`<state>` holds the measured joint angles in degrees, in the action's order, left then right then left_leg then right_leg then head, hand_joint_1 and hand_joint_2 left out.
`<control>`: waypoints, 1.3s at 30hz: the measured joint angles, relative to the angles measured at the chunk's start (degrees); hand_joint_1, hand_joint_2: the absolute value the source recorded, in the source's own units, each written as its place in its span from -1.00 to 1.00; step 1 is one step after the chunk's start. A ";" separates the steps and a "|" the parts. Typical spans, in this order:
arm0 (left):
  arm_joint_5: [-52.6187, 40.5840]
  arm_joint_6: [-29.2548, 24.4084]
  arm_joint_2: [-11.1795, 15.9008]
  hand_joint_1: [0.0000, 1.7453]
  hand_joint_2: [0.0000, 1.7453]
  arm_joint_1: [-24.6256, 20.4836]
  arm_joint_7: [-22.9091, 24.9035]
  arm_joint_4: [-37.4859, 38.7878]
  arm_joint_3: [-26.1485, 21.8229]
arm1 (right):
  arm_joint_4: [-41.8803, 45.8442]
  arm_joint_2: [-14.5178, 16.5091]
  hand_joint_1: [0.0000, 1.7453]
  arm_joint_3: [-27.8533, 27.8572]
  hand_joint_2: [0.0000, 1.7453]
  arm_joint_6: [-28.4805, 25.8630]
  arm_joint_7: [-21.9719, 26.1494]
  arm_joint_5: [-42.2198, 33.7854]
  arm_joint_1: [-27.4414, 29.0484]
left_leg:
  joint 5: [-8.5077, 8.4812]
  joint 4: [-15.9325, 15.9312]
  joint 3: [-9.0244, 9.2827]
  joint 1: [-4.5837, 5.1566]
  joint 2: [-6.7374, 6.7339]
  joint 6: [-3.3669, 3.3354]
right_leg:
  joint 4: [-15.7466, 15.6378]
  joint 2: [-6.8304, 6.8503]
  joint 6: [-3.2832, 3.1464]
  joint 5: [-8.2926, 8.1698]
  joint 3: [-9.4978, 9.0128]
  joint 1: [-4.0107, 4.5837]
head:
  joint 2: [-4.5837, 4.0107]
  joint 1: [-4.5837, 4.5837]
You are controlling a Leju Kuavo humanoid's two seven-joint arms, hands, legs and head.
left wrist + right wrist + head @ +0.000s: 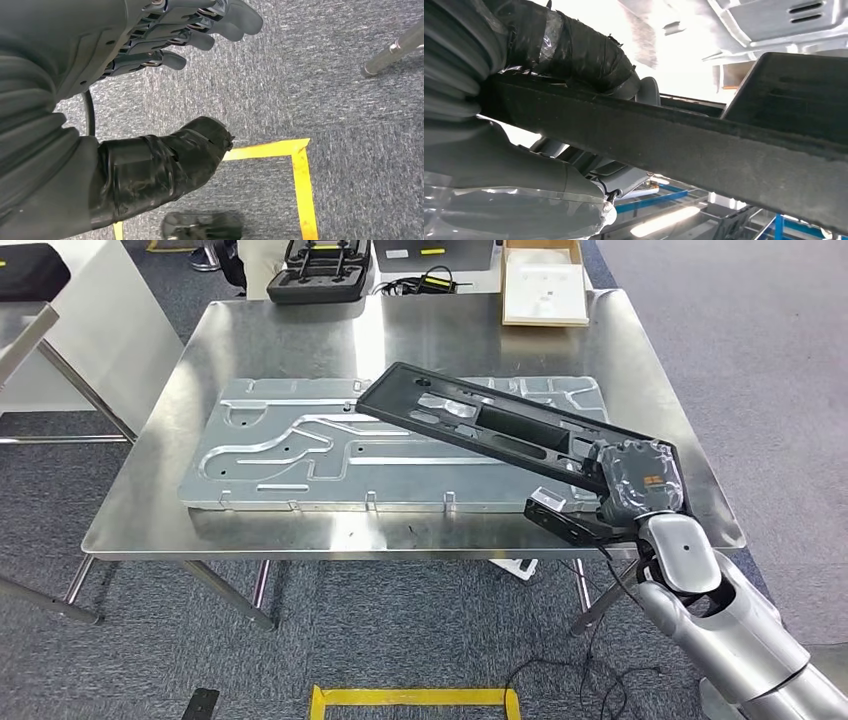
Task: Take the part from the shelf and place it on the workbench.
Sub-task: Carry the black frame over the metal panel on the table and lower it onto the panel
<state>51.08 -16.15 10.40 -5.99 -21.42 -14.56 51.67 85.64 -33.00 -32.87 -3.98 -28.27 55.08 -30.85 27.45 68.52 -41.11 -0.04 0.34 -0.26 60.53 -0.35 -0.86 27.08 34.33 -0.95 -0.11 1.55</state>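
A long black plastic frame part (480,422) with cut-outs stretches diagonally over the steel workbench (300,335), its far end above a large grey metal panel (300,445) lying flat there. My right hand (638,480) grips the part's near end at the bench's front right. In the right wrist view the taped thumb (579,50) presses on the part's black edge (684,145), with the other fingers wrapped on its other side. My left hand (165,45) hangs over grey carpet, fingers loosely spread, holding nothing.
An open black case (320,275) and a white cardboard box (543,285) sit past the bench's far edge. A white table (90,330) stands at left. Yellow tape (415,698) marks the carpet below the bench; cables (590,665) trail near its front right leg.
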 joint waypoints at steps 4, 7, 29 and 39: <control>0.00 -0.08 0.19 -1.00 1.00 -0.04 0.20 0.00 0.02 | -0.01 0.28 1.00 -0.02 1.00 0.03 0.15 -0.34 0.04 | -2.73 -9.01 4.01 0.48 0.12 -0.77 | -0.49 -0.19 0.83 0.47 -0.61 0.09 | 0.00 -0.03; -0.02 -0.46 0.19 -1.00 1.00 -0.03 0.49 -0.01 0.02 | -0.06 0.46 1.00 -0.05 1.00 0.03 0.59 -0.74 0.21 | -2.70 -10.40 5.14 0.30 0.08 -1.40 | -0.27 -0.07 1.77 1.06 -0.75 0.12 | 0.00 -0.12; 0.50 3.63 0.46 -1.00 1.00 0.09 0.59 -0.02 0.02 | -1.81 1.13 0.50 -0.66 0.50 2.51 1.30 -2.11 1.57 | 4.74 4.52 0.08 -0.10 0.08 0.71 | -0.34 0.08 -0.12 -1.83 1.56 -0.13 | 0.00 0.19; 1.69 3.71 0.62 -1.00 -1.00 0.03 -1.21 -0.02 -0.20 | -3.38 0.80 -1.00 -0.81 -1.00 3.79 0.62 -3.99 1.93 | -2.38 -11.31 6.84 0.03 0.02 -1.82 | 2.60 -0.03 2.14 0.71 2.19 -0.03 | 0.00 -0.03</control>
<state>52.77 -12.44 11.02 -5.95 -22.63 -14.58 51.47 82.25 -32.20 -33.68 -0.19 -27.65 51.10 -28.92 25.07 57.21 -34.27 -0.01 0.36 -2.08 63.13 -0.38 1.28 27.79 36.52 -0.98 -0.11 1.52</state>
